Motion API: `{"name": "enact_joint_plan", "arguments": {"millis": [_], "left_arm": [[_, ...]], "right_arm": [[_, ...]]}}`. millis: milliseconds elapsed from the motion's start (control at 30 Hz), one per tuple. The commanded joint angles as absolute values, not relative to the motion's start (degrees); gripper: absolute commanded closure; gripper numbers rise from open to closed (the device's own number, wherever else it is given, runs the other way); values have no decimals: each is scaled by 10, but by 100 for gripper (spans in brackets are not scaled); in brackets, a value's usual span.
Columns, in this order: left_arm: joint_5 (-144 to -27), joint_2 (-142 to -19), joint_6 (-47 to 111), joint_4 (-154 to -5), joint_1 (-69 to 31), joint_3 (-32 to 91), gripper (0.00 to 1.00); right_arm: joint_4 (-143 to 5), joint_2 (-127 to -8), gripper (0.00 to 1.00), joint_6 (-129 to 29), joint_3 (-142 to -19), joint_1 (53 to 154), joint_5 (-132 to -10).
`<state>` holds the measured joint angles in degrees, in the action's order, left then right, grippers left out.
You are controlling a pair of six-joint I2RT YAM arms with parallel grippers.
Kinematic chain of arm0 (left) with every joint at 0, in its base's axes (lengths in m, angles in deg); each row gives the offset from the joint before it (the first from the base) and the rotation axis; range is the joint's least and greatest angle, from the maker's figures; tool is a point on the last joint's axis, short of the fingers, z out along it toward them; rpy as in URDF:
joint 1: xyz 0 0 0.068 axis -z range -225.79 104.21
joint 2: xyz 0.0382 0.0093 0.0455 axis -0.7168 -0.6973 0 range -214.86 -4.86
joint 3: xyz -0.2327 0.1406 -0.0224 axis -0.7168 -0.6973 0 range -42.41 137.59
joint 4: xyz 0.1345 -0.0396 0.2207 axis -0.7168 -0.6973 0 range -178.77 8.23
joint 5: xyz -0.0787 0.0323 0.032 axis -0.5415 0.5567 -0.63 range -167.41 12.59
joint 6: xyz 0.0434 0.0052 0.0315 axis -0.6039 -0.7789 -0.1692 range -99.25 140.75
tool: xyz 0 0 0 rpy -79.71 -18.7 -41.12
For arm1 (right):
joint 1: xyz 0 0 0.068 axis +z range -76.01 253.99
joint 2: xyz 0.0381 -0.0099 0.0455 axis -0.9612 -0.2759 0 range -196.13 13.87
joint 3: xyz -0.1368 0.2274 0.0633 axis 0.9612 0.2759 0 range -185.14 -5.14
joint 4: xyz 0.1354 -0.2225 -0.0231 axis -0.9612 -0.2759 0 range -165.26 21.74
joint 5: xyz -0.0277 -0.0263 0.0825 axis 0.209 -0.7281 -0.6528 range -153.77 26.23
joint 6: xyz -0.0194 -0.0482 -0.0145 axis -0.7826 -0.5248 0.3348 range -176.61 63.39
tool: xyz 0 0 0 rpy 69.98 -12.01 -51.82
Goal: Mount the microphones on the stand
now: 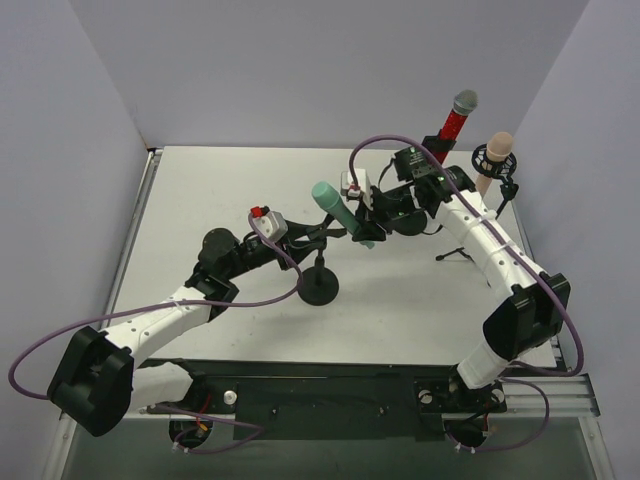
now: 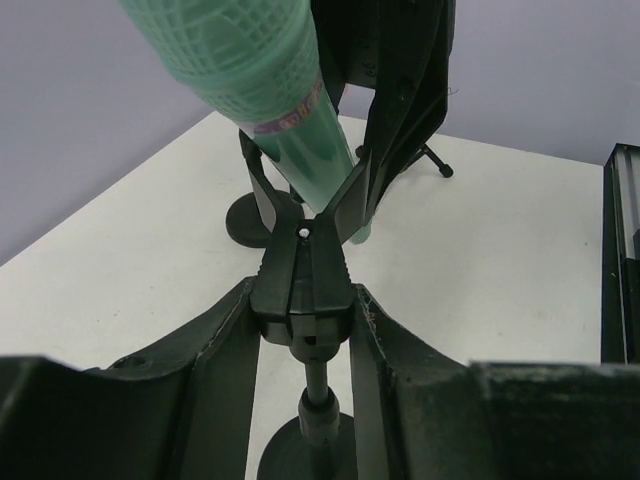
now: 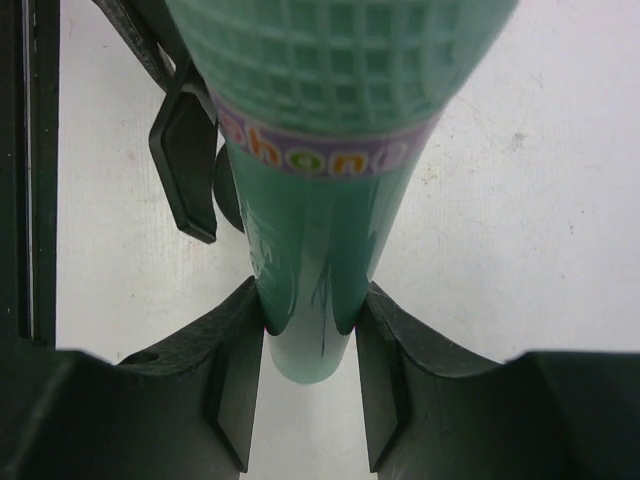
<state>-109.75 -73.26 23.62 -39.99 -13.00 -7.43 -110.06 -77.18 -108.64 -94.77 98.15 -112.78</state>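
My right gripper [image 1: 372, 216] is shut on the lower end of the mint-green microphone [image 1: 338, 210], which tilts with its head up-left. In the right wrist view the fingers [image 3: 240, 330] pinch the handle [image 3: 310, 250]. My left gripper [image 1: 303, 237] is shut on the black spring clip [image 2: 305, 275] atop the round-based stand [image 1: 321, 288]. The clip's upper prongs stand spread, and the green microphone's handle [image 2: 310, 130] lies just outside them. The glittery red microphone [image 1: 455, 122] and the peach-pink microphone [image 1: 495, 155] stand upright in holders at the back right.
A small black tripod [image 1: 458, 254] stands under the right arm. Grey walls close the table [image 1: 230, 190] at the back and both sides. A purple cable [image 1: 375, 142] loops above the right wrist. The peach-pink microphone's ring holder [image 1: 497, 165] is near the right wall.
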Motion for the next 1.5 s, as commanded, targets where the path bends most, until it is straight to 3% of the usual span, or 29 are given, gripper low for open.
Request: {"name": "enact_joint_plan", "arguments": {"millis": [0, 400, 467, 567, 633, 733, 867, 1133, 1200, 1233, 1467], "left_arm": [[-1122, -735, 247, -384, -134, -49, 96], [-1144, -738, 287, -359, -142, -57, 94], [-1144, -737, 293, -355, -142, -59, 93], [-1142, -736, 300, -351, -142, -61, 81], [-1140, -733, 304, -350, -142, -63, 70], [-1137, -726, 308, -348, -142, -66, 47], [-1132, -716, 309, -349, -142, -71, 31], [-1127, -691, 310, -352, -142, -87, 18], [-1124, -680, 308, -359, -142, -90, 17], [-1124, -674, 304, -367, -142, -91, 17], [-1092, -602, 299, -377, -145, -156, 14]], "right_arm": [[-1113, -792, 100, -1151, -969, 998, -1168], [-1131, -815, 100, -1225, -961, 1023, -1217], [-1131, -815, 100, -1223, -957, 1026, -1218], [-1129, -814, 100, -1219, -950, 1033, -1218], [-1129, -816, 92, -1214, -950, 1033, -1220], [-1130, -813, 72, -1196, -949, 1027, -1230], [-1130, -811, 64, -1183, -948, 1018, -1249], [-1131, -813, 55, -1158, -952, 1011, -1259], [-1131, -816, 45, -1145, -958, 1010, -1257], [-1131, -818, 12, -1141, -959, 1009, -1260], [-1129, -796, 2, -1134, -958, 990, -1248]]}}
